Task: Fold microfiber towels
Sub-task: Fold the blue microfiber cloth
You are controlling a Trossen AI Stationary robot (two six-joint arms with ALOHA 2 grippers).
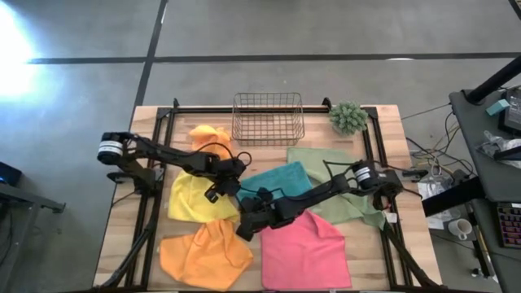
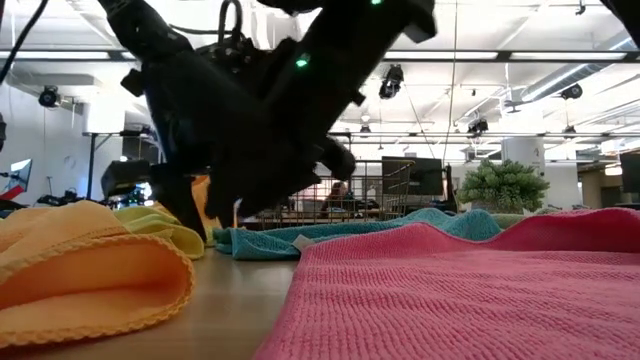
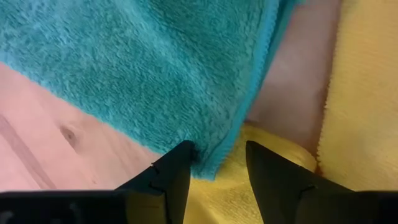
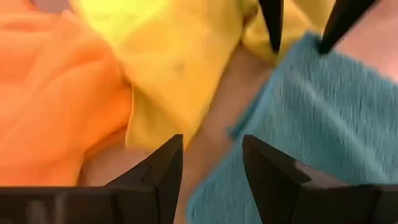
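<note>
Teal towel (image 3: 155,68) is lying with its corner between the left gripper's (image 3: 217,165) parted fingers; the right gripper (image 4: 211,163) is hovering open nearby.

The high view looks straight down on the whole table (image 1: 383,122). The low view sits at tabletop level, facing the room, largely blocked by arms. Both wrist views look close down, sharing the teal towel (image 3: 143,68) and, probably, the same yellow towel (image 4: 180,56).

Bright, even light — floor glare (image 1: 16,49) upper left.
</note>
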